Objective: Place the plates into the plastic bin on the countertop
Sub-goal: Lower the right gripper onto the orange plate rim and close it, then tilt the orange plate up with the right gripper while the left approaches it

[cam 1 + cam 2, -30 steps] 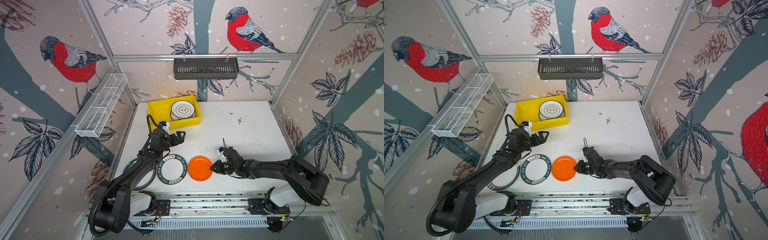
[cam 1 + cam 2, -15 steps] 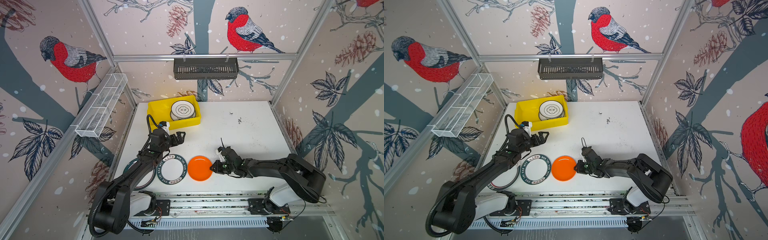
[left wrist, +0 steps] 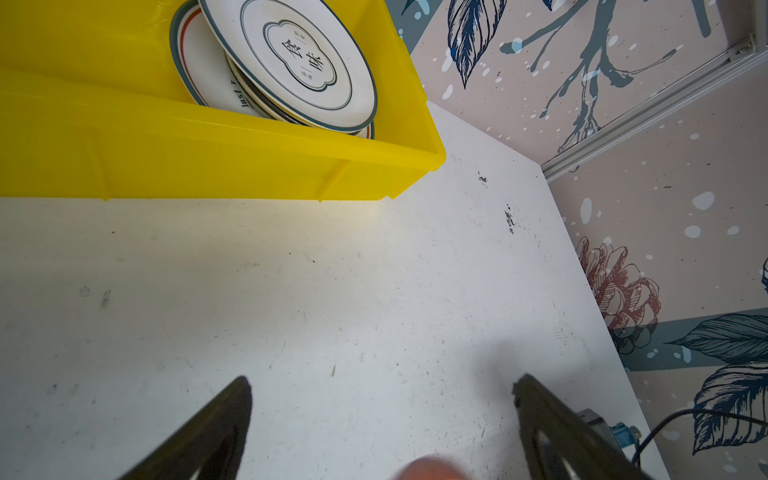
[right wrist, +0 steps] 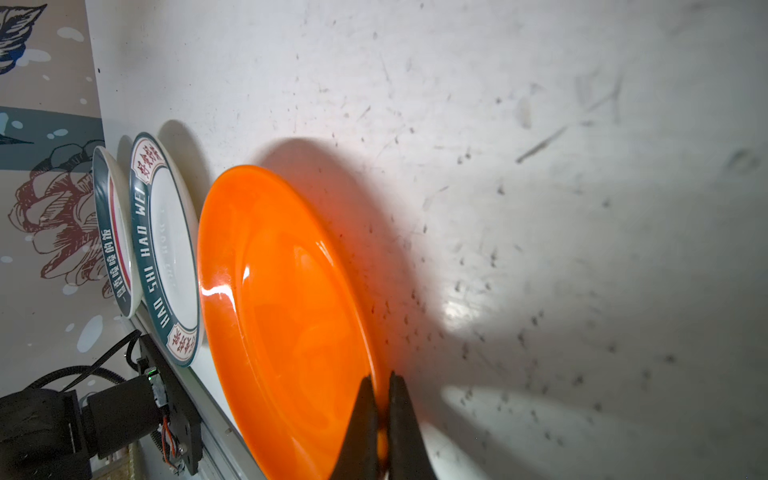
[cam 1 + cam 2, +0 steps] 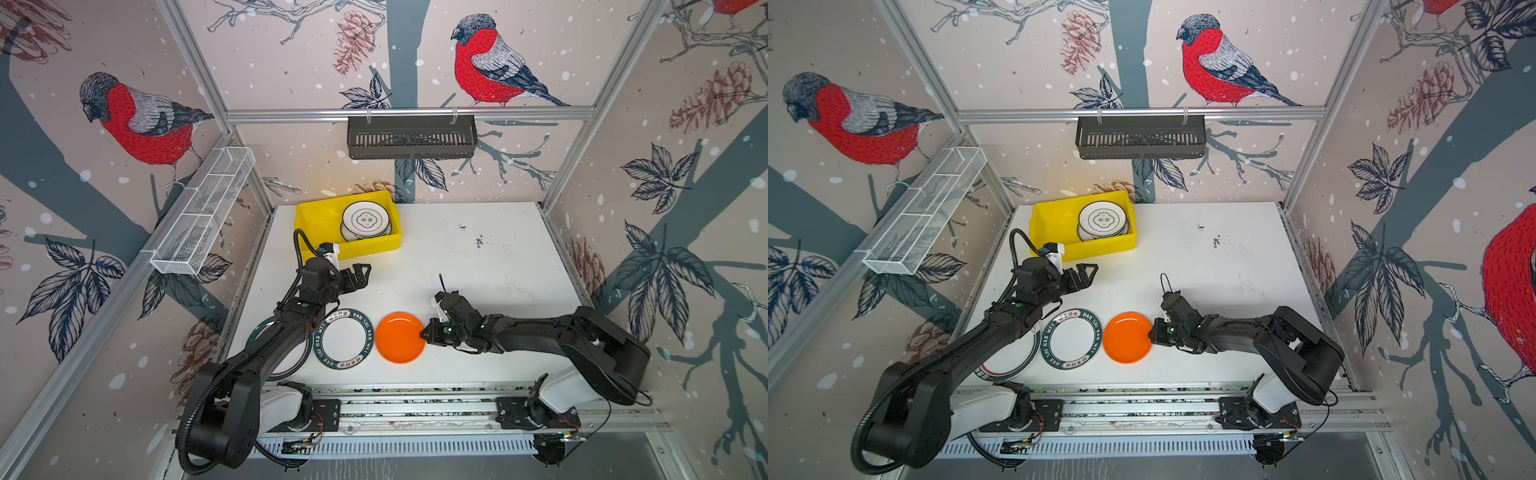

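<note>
Right gripper (image 5: 424, 332) pinched on right rim of orange plate (image 5: 397, 337), near-centre countertop (image 5: 490, 286). Left gripper (image 5: 360, 272) spread wide, empty, just nearside of yellow bin (image 5: 309, 218), far left, containing stacked plates (image 5: 366, 220).

A bright yellow plastic bin (image 5: 316, 218) is set at the far left of the white, speckled countertop (image 5: 478, 270), with a leaning stack of white plates (image 5: 366, 219) piled in its right end. Three more are laid in a row near the front edge: an orange plate (image 5: 398, 337), a green-rimmed lettered plate (image 5: 345, 345) just beside it, and a partly hidden plate (image 5: 1015, 359).
</note>
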Available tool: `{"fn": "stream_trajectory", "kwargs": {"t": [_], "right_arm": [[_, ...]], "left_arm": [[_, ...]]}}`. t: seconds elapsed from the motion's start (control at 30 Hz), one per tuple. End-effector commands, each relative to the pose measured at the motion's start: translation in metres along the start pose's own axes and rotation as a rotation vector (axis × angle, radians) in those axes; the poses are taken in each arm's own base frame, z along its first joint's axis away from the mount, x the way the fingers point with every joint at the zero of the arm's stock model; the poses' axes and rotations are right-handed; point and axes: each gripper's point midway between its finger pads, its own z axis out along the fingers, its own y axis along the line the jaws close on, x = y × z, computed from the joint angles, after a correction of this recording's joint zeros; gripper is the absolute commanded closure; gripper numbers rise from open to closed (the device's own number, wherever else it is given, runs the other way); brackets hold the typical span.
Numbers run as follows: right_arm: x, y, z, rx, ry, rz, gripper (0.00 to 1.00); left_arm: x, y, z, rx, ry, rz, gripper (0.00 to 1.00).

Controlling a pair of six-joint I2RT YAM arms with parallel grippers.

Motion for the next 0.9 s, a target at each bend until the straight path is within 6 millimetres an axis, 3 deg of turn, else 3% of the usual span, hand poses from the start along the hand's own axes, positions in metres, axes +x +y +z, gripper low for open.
{"fn": "stream_trajectory", "kwargs": {"t": [0.0,0.23,0.7,0.87], "right_arm": [[-0.010,-0.009,-0.006,0.067,-0.050,0.012,0.96],[-0.033,-0.002,-0.029,0.037,-0.155,0.040,0.96],[-0.097,0.024,-0.078,-0.140,-0.360,0.080,0.97],[-0.116,0.043,-0.091,-0.198,-0.401,0.049,0.97]], "left_arm": [[-0.003,-0.005,-0.001,0.018,-0.011,0.025,0.02],[-0.003,-0.008,-0.001,0.039,-0.006,0.016,0.02],[-0.009,-0.062,-0.005,0.268,-0.005,-0.065,0.03],[0.001,-0.094,0.000,0.359,0.000,-0.082,0.06]]}}
